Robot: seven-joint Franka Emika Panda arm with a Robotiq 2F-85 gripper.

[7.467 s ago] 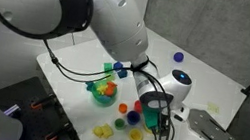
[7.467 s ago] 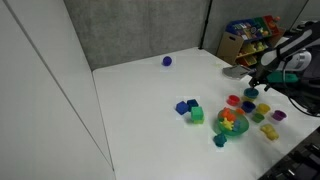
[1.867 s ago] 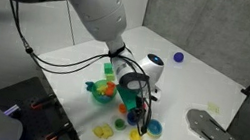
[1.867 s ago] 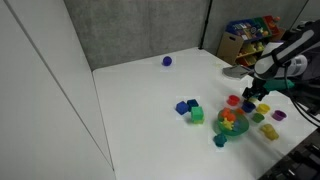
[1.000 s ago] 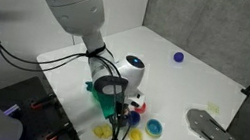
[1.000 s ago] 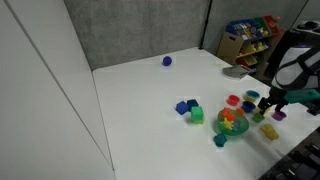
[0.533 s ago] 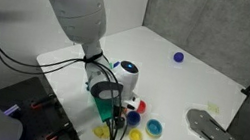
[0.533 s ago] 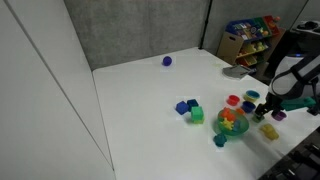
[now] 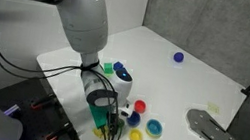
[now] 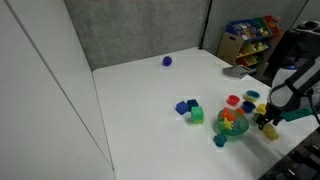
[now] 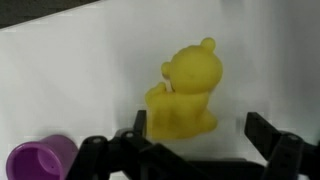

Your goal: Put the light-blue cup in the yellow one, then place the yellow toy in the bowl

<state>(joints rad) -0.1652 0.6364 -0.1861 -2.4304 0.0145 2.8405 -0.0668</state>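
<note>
The yellow toy point(image 11: 185, 95), a small bear-like lump, lies on the white table in the wrist view. My gripper point(image 11: 200, 135) hangs over it, open, one dark finger on each side and neither touching. In an exterior view the gripper point(image 10: 268, 122) sits just above the toy point(image 10: 270, 132), beside the teal bowl point(image 10: 224, 131), which holds several coloured pieces. The light-blue cup point(image 9: 153, 128) appears to sit inside the yellow one. The arm covers none of the bowl in that view.
Little cups lie around: purple point(image 11: 40, 160), red point(image 9: 139, 107), dark blue point(image 9: 134, 117), a yellow one with a light-blue centre point(image 9: 136, 137). Blue and green blocks point(image 10: 188, 110) stand beside the bowl. A blue ball point(image 9: 178, 57) lies far back. The table's front edge is close.
The arm has swung away from the cups towards the table's front edge and come down over the yellow toy. The jaws have stayed open.
</note>
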